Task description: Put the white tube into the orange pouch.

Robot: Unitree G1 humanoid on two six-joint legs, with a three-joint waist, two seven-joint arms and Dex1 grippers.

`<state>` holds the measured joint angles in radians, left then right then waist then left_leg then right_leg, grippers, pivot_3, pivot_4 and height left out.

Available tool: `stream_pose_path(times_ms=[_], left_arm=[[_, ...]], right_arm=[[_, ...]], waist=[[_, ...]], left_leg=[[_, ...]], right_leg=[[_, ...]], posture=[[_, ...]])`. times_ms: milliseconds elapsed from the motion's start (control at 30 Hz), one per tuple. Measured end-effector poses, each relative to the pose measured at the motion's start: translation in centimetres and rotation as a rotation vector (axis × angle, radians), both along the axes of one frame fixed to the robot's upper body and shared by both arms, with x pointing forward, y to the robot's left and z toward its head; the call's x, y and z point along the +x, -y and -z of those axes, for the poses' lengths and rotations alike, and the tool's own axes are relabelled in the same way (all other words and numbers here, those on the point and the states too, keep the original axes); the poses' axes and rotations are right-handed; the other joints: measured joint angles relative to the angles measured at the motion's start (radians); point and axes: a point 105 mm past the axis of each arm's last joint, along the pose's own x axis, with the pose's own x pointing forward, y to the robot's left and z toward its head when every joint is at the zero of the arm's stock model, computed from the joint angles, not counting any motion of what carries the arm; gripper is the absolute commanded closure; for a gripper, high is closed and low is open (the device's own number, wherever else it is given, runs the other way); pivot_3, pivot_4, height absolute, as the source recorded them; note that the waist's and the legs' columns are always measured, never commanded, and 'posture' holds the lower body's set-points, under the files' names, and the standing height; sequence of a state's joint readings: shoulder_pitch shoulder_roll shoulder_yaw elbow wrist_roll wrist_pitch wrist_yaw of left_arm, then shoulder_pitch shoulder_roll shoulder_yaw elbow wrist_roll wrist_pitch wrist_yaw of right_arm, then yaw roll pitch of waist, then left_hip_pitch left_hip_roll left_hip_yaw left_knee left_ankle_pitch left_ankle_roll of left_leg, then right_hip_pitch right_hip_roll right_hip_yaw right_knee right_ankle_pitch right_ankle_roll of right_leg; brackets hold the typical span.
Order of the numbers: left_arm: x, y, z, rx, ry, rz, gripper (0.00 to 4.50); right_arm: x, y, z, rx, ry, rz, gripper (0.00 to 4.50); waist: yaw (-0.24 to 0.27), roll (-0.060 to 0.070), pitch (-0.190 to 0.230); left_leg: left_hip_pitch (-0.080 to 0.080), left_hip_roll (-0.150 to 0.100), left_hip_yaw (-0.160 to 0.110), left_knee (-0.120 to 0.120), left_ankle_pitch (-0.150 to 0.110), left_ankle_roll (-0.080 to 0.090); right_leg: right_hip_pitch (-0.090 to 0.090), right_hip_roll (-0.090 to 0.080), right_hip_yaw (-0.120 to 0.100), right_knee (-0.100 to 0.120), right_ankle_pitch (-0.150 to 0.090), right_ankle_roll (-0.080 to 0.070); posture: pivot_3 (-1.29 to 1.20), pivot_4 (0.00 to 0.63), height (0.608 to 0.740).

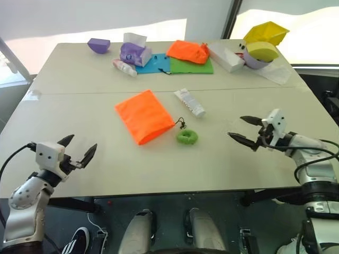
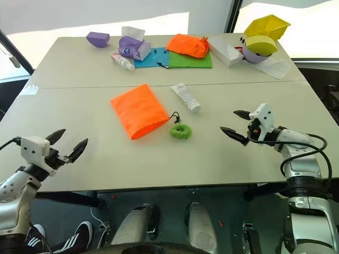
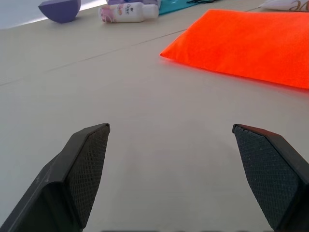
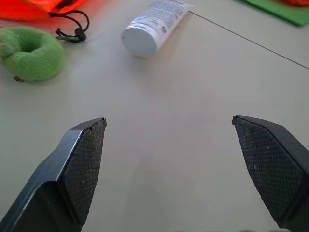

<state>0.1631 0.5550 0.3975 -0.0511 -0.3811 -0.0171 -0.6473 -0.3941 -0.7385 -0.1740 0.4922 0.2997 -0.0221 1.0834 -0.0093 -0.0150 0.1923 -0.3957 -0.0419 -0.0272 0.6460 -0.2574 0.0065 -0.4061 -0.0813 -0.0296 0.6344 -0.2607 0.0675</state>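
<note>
At lower left of the head view, left gripper [image 1: 78, 148] spread wide, empty. Centre: orange pouch [image 1: 144, 116] flat, long axis running upper left to lower right, mouth at lower right toward the green ring [image 1: 187, 137]. Just right, apart: white tube [image 1: 189, 102] lying along the same diagonal, cap lower right. Upper right: yellow bin [image 1: 267, 30], contents unclear. Lower right: right gripper [image 1: 244, 129] wide, empty.

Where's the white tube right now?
The tube lies flat mid-table, just right of the orange pouch and beyond the green ring.
</note>
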Motion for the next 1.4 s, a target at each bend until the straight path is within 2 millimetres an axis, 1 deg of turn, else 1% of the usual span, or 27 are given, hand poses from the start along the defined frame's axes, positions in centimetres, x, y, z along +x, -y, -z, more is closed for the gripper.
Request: stream_pose_path(times_ms=[100,267,400,567,600,667,767,833,900,1000,1067,1133,1167,1267,1400], left_arm=[[0.1,-0.2,0.0,0.014,0.003,-0.011,0.14],[0.2,0.1,-0.2,0.035,0.02,0.007,0.14],[0.2,0.5,-0.3,0.027,0.027,0.033,0.14],[0.5,1.0,-0.8,0.031,0.055,0.052,0.14],[0.5,1.4,-1.0,0.032,0.064,0.068,0.14],[0.8,2.9,-1.6,0.031,0.094,0.113,0.14],[1.4,6.2,-2.5,0.083,0.132,0.214,0.14],[2.1,8.8,-3.1,0.161,0.156,0.285,0.14],[2.9,11.1,-3.8,0.218,0.183,0.332,0.14],[4.6,13.3,-3.9,0.347,0.188,0.331,0.14],[6.0,14.7,-3.9,0.412,0.192,0.298,0.14],[6.4,15.9,-3.7,0.436,0.194,0.297,0.14],[6.4,16.4,-3.5,0.435,0.187,0.305,0.14],[6.1,17.5,-2.4,0.39,0.148,0.324,0.14],[6.0,17.5,-2.0,0.38,0.126,0.32,0.14]], right_arm=[[0.0,-0.1,0.4,0.01,-0.01,-0.003,0.12],[0.0,-1.0,1.0,0.035,-0.012,-0.018,0.12],[0.1,-1.1,0.9,0.035,0.002,-0.008,0.12],[0.2,-1.1,0.9,0.037,0.004,-0.002,0.12],[0.2,-1.1,0.9,0.037,0.004,-0.001,0.12],[0.2,-1.3,0.8,0.036,0.007,-0.006,0.12],[0.2,-2.6,0.2,0.028,0.032,-0.052,0.12],[-0.2,-4.6,-0.4,0.03,0.059,-0.12,0.12],[-0.9,-7.1,-0.9,0.056,0.082,-0.206,0.12],[-1.5,-9.5,-1.0,0.069,0.094,-0.264,0.12],[-1.8,-11.5,-1.3,0.084,0.114,-0.301,0.12],[-2.0,-12.9,-1.7,0.104,0.127,-0.322,0.12],[-2.1,-13.2,-1.8,0.106,0.129,-0.323,0.12],[-2.0,-13.2,-1.9,0.107,0.132,-0.309,0.12],[-1.9,-13.2,-1.9,0.108,0.134,-0.301,0.12]], waist=[[0.0,0.0,0.0],[0.0,0.0,0.0],[0.0,0.0,0.0],[0.001,0.0,0.0],[0.001,0.0,0.0],[0.003,0.0,0.0],[0.003,0.0,0.0],[0.003,0.001,0.0],[0.005,0.001,0.0],[0.008,0.001,0.0],[0.013,0.001,0.0],[0.015,0.001,0.0],[0.018,0.001,0.0],[0.023,0.001,0.0],[0.023,0.001,0.0]], left_leg=[[0.0,0.0,0.0,0.0,0.0,0.0],[-0.001,0.0,0.0,0.0,0.0,0.0],[-0.002,0.0,0.0,0.0,0.0,0.0],[-0.003,0.0,0.0,0.0,0.0,0.0],[-0.003,0.0,0.0,0.0,0.0,0.0],[-0.004,0.0,0.0,0.001,0.0,0.0],[-0.004,0.0,0.001,0.001,0.0,0.0],[-0.004,0.0,0.0,0.001,0.0,0.0],[-0.004,0.0,0.0,0.001,0.0,0.0],[-0.004,0.0,0.001,0.001,0.0,0.0],[-0.006,0.0,0.001,0.002,0.0,0.0],[-0.008,0.0,0.001,0.002,0.0,0.0],[-0.009,0.0,0.001,0.002,0.0,0.0],[-0.012,0.0,0.001,0.003,0.0,0.0],[-0.012,0.0,0.001,0.003,0.0,0.0]], right_leg=[[0.0,0.0,0.0,0.0,0.0,0.0],[-0.001,0.0,0.0,-0.001,0.0,0.001],[-0.001,0.0,0.0,-0.002,0.001,0.001],[-0.001,0.0,0.0,-0.002,0.001,0.001],[-0.001,0.0,0.0,-0.002,0.001,0.001],[-0.001,0.0,0.0,-0.002,0.002,0.002],[-0.002,0.0,0.0,-0.003,0.003,0.002],[-0.002,0.0,0.0,-0.002,0.004,0.005],[-0.002,0.0,0.0,-0.002,0.005,0.006],[-0.002,0.0,0.0,-0.002,0.006,0.009],[-0.003,0.001,0.0,-0.002,0.008,0.011],[-0.005,0.001,0.0,-0.002,0.009,0.012],[-0.006,0.001,0.0,-0.002,0.009,0.012],[-0.009,0.001,0.0,-0.002,0.009,0.013],[-0.009,0.001,-0.001,-0.002,0.01,0.012]], posture=[[0.0,0.15,0.738],[0.0,0.15,0.738],[0.0,0.15,0.738],[0.0,0.15,0.738],[0.0,0.15,0.738],[0.0,0.15,0.738],[0.0,0.15,0.738],[0.0,0.15,0.738],[0.0,0.15,0.738],[0.0,0.15,0.738],[0.0,0.15,0.738],[0.0,0.15,0.738],[0.0,0.15,0.738],[0.0,0.15,0.738],[0.0,0.15,0.738]])
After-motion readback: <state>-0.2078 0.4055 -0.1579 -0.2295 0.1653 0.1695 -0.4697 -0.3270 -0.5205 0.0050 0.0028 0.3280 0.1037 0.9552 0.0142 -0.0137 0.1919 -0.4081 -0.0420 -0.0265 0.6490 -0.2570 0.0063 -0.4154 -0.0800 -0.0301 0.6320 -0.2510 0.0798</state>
